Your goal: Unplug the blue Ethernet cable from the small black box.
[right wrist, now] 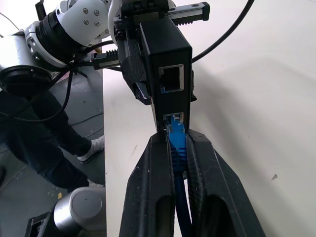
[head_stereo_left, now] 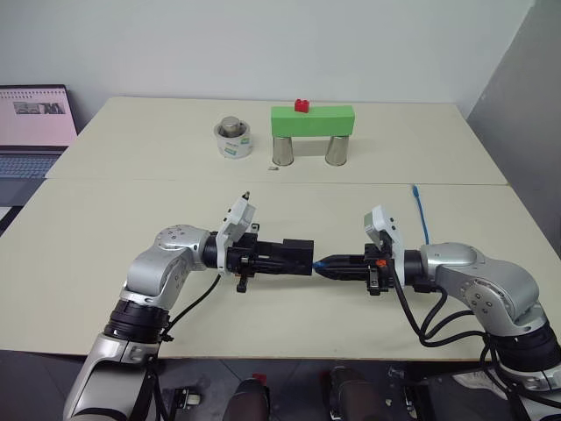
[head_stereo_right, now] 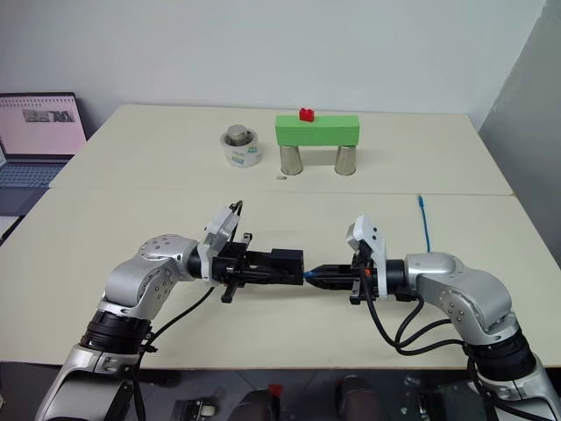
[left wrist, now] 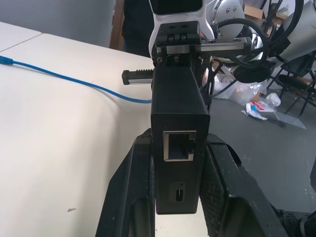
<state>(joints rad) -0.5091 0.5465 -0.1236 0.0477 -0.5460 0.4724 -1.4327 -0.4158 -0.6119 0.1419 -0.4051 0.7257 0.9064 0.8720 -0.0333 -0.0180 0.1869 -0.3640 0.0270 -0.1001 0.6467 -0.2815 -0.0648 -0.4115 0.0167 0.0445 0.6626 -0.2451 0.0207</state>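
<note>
Left claw (head_stereo_left: 294, 255) clamped on small black box (right wrist: 165, 59), blue Ethernet cable (right wrist: 176, 136) plugged into its lower port, right claw (right wrist: 178, 148) pinching the plug, upper port empty, above the counter (head_stereo_left: 105, 263).

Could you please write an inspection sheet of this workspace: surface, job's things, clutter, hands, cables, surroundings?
Surface: cream table, two tops joined by a seam.
Job's things: small black box held above the table; blue Ethernet cable with its plug in the box's lower port, upper port empty, the rest trailing over the table.
Clutter: green block bridging two metal cans, small red piece on top; white tape roll with a metal weight in it.
Hands: left hand shut on the box; right hand shut on the cable's plug.
Cables: black arm cables by the right arm.
Surroundings: open laptop at the left; white wall behind.
</note>
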